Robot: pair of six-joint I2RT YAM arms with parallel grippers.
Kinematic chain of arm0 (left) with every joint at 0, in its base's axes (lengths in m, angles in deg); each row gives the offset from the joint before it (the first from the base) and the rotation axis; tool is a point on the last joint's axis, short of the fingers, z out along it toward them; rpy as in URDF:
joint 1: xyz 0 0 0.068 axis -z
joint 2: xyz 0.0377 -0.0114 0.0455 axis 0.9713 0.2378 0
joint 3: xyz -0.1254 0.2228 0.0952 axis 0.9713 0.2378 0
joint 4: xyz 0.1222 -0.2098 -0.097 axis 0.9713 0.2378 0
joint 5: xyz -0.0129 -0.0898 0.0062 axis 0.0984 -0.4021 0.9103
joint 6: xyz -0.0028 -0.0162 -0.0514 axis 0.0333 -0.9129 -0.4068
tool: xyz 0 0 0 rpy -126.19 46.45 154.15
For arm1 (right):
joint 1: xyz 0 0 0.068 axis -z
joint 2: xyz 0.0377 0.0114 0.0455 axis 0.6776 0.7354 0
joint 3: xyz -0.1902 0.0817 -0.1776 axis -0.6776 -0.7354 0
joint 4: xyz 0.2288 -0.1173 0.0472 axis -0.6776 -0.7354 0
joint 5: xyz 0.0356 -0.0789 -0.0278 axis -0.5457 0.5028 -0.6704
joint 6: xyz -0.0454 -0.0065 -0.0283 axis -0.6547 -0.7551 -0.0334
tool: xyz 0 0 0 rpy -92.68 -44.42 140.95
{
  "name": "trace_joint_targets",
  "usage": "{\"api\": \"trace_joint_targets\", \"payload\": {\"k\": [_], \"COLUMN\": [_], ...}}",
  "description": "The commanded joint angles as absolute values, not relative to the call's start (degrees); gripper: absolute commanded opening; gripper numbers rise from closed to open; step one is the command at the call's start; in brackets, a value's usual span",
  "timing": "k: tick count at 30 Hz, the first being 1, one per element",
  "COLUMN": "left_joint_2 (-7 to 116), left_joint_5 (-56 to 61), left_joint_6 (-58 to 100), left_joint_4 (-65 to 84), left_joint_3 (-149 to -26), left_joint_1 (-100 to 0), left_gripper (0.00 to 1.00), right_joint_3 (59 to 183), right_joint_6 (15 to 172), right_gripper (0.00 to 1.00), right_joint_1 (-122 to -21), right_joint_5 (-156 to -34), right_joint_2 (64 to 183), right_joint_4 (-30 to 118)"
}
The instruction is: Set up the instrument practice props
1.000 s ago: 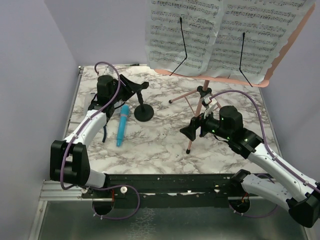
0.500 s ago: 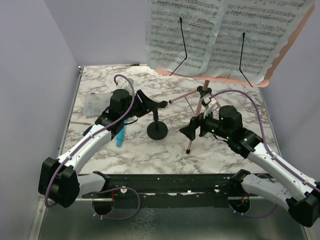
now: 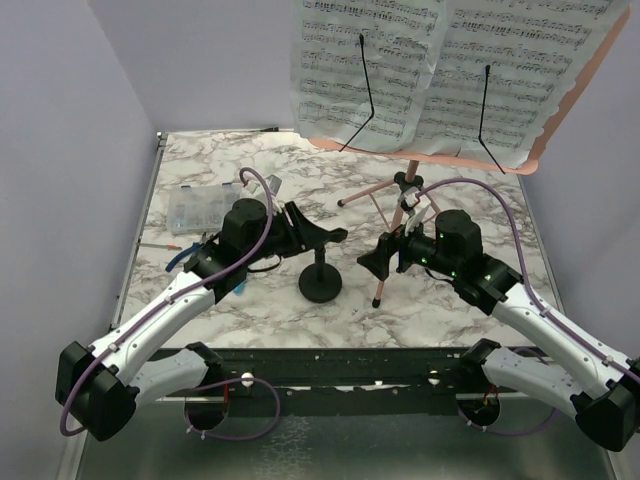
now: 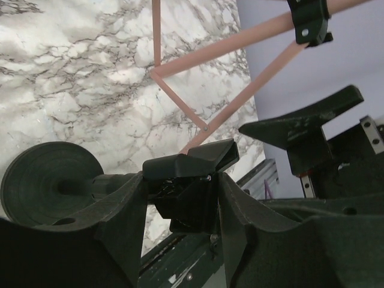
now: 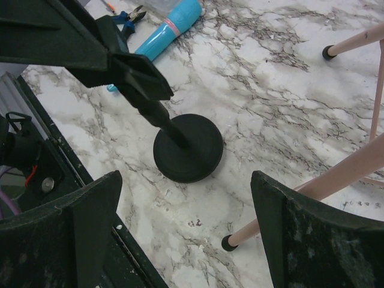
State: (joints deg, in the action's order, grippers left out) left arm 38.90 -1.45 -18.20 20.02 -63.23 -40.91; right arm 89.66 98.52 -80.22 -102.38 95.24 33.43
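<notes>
Small black round-based mic stand (image 3: 320, 272) stands upright, clamped by left gripper (image 3: 312, 235); blue toy microphone (image 5: 173, 25) lies flat leftward; right gripper (image 3: 378, 260) gapes empty.

Top external camera: mounted high behind the arm bases, facing forward and down, far enough to take in the whole marble table (image 3: 300, 170). Left wrist camera: low and close, facing right along the mic stand (image 4: 48, 183). Right wrist camera: close, angled steeply down and left. All 3 views share that stand and the pink tripod legs (image 4: 228, 49).
</notes>
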Motion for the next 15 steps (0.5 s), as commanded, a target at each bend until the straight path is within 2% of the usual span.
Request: {"api": "trace_joint_targets", "payload": {"k": [1,15], "left_joint_2": [35.9,28.2], "left_joint_5": [-2.9,-11.8], "left_joint_6": [-16.4,-13.8], "left_joint_4": [18.8,18.9], "left_joint_3": [-61.8,-57.4], "left_joint_1": [-39.3,-38.1], "left_gripper": [0.09,0.09], "right_joint_3": [90.3,90.6], "right_joint_6": [97.5,97.2], "right_gripper": [0.93,0.93], "right_joint_1": [-80.5,-80.5], "right_joint_5": [-103.8,-104.1], "right_joint_2": [95.7,96.3], "right_joint_4": [35.3,35.4]}}
